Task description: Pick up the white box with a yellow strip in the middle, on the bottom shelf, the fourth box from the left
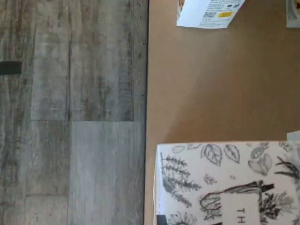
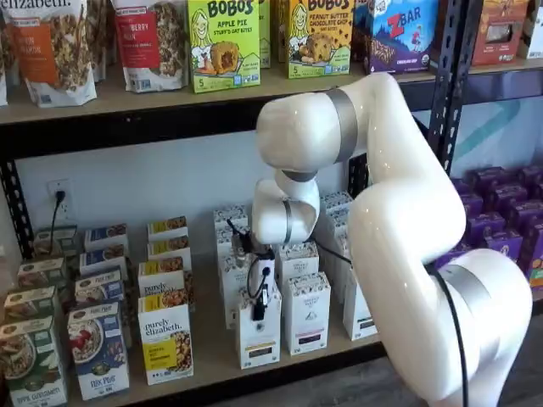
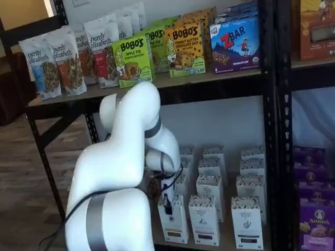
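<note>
Green boxes showing "BOBO'S APPLE PIE". Yellow boxes reading "BOBO'S PEANUT BUTTER CHOCOLATE CHIP". Blue box carrying "ZBAR". Granola bags and yellow-white box bearing "purely elizabeth". Purple box displaying "Annie's".

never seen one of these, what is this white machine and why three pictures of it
It is a white robot arm working at store shelves. Two pictures come from fixed cameras facing the shelves; the third looks down from the arm's wrist at the floor and shelf board. On the bottom shelf stand rows of boxed goods. The arm's tool, white with black fingers, is down at the front white box with a yellow strip, closed on its top, box not lifted yet. The wrist picture shows a leafy box top close below.
</note>
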Robot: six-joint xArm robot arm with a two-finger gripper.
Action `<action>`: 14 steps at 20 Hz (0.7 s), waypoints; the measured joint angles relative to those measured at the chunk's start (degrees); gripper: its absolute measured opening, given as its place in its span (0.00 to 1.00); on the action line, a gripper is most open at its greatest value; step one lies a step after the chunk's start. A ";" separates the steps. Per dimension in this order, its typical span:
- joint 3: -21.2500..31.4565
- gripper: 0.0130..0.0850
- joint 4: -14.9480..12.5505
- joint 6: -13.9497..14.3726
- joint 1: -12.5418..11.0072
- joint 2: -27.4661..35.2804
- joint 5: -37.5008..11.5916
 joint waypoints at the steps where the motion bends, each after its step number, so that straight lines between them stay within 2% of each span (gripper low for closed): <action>1: 0.63 0.44 0.05 -0.06 0.00 -0.45 -0.15; 14: 10.75 0.44 1.70 -1.07 0.98 -7.03 -3.55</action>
